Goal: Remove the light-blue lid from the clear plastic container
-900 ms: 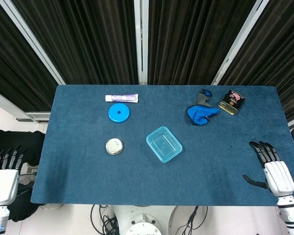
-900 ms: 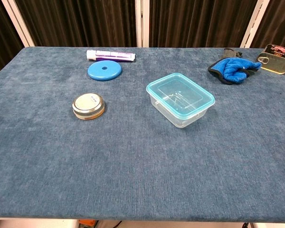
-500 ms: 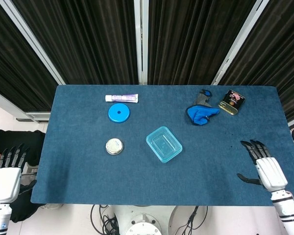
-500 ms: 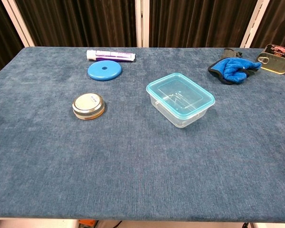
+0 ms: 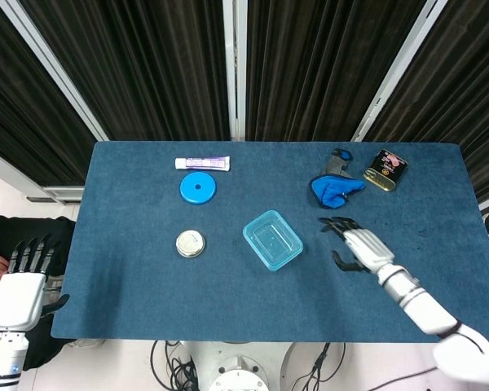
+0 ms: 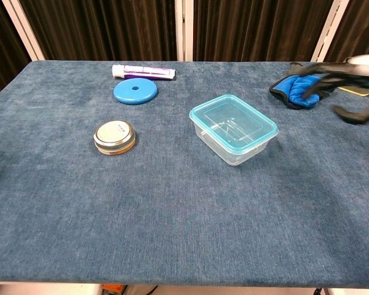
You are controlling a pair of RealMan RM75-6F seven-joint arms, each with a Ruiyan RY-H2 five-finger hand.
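Head view shows our left hand nearest, off the table's left front corner, fingers straight and spread, holding nothing. Farther in, our right hand hovers over the blue cloth surface just right of the clear plastic container, fingers apart and empty; in the chest view it is a blur at the right edge. We see the container near the table's middle, turned at an angle, with the light-blue lid seated on its rim. Left of it sits a round metal tin. Beyond lie a blue disc and a purple tube, and to the right a blue cloth and a dark can.
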